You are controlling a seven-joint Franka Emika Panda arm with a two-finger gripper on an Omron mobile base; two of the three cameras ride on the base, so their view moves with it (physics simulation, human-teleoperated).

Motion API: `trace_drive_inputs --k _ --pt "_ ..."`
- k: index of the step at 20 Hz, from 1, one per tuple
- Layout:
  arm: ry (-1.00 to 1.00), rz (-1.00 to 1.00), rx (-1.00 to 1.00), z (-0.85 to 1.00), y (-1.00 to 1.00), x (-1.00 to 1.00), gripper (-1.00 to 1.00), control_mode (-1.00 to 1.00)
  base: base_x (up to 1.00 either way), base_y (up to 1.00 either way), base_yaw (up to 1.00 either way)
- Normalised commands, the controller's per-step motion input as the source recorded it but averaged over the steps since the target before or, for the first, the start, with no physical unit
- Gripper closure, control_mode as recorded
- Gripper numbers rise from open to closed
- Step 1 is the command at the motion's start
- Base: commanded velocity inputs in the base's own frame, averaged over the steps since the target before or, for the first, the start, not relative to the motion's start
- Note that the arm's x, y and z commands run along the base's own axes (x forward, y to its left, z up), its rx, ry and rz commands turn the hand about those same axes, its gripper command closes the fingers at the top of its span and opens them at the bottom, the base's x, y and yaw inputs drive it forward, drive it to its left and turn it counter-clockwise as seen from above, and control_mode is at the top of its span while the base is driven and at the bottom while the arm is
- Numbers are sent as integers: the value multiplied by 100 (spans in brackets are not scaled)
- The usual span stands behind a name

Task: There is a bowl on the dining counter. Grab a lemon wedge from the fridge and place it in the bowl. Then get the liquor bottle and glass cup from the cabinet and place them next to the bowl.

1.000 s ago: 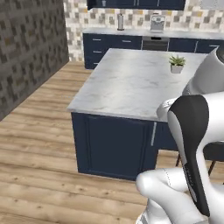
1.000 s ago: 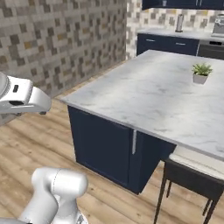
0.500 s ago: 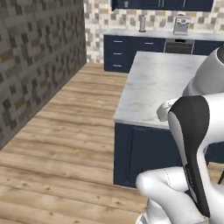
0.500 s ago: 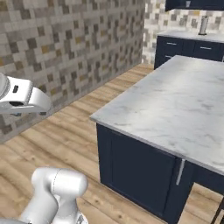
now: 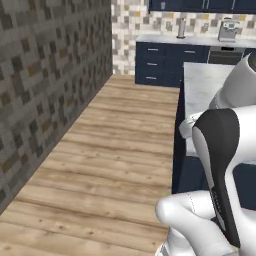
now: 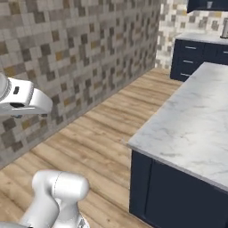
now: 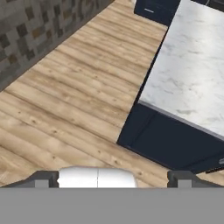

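The pincer (image 7: 112, 178) points down at a wooden plank floor (image 7: 65, 96), its two dark fingertips (image 7: 43, 178) set wide apart at the bottom of the view with nothing between them. Ahead of the pincer and to its right stands the bench (image 7: 192, 74), a white marble top with grey veins, its near corner jutting toward the middle of the view. Under the top runs a navy blue side panel (image 7: 170, 144). Far ahead on the left, a mosaic-tiled wall (image 7: 30, 26) meets the floor. Beyond the bench, navy drawers (image 7: 155, 8) show at the top edge.
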Motion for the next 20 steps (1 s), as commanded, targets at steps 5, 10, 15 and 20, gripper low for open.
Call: trace_drive_inputs --k 5,10,15,20 --pt "0 0 0 0 0 0 -100 100 83 91 -12" --pt "0 0 0 0 0 0 -100 100 94 81 -29" --pt "0 0 0 0 0 0 -100 100 100 79 -37" --pt "0 0 0 0 0 0 -100 100 100 66 -35"
